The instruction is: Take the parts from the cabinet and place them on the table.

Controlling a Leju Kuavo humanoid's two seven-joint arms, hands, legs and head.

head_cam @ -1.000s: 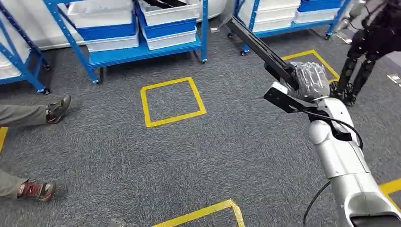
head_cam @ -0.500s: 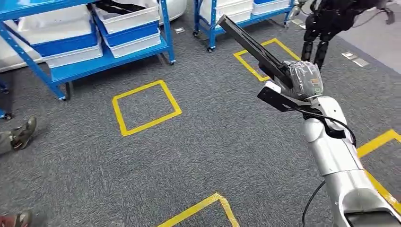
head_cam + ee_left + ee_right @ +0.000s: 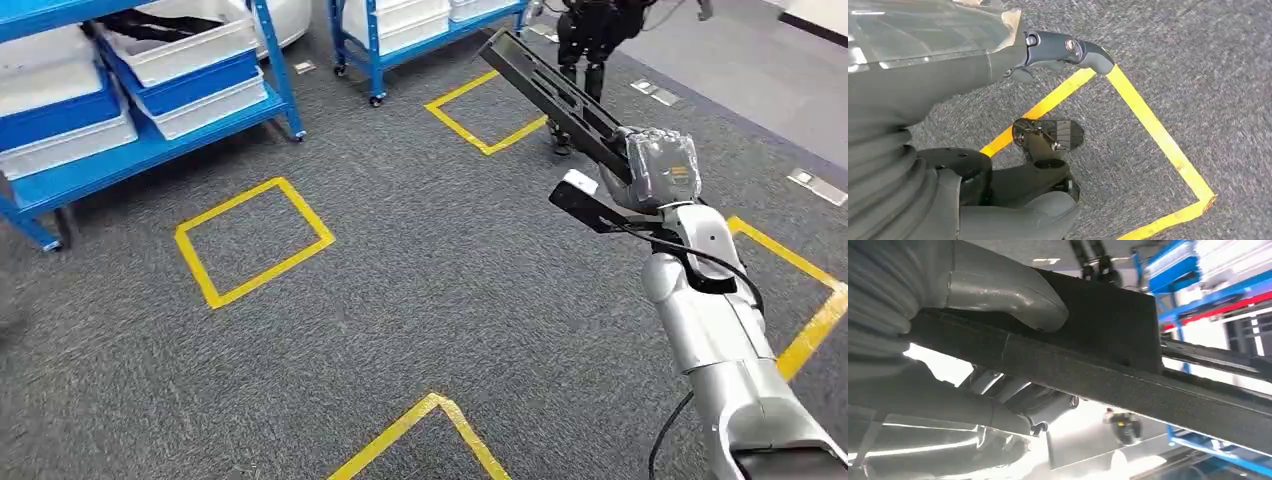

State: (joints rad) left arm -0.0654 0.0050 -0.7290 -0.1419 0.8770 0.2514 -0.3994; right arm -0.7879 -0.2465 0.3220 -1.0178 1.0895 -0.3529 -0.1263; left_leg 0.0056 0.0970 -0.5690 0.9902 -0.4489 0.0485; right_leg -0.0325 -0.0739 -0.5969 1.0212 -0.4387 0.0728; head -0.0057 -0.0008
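Note:
My right hand, under a clear plastic cover, grips one end of a long black part. The part sticks out forward and to the left, held in the air above the carpet. In the right wrist view the same black part runs across the picture, with my thumb pressed on its edge and the darker fingers wrapped under it. My left hand hangs over the grey carpet with nothing in it, a finger stretched out.
A blue rack with white and blue bins stands at the far left, a second blue rack behind it. Yellow tape squares mark the grey carpet. A dark robot stands at the back right.
The camera has turned to the right: racks and tape squares have slid left, and a person's feet have left the picture. My right hand still holds the black part the same way.

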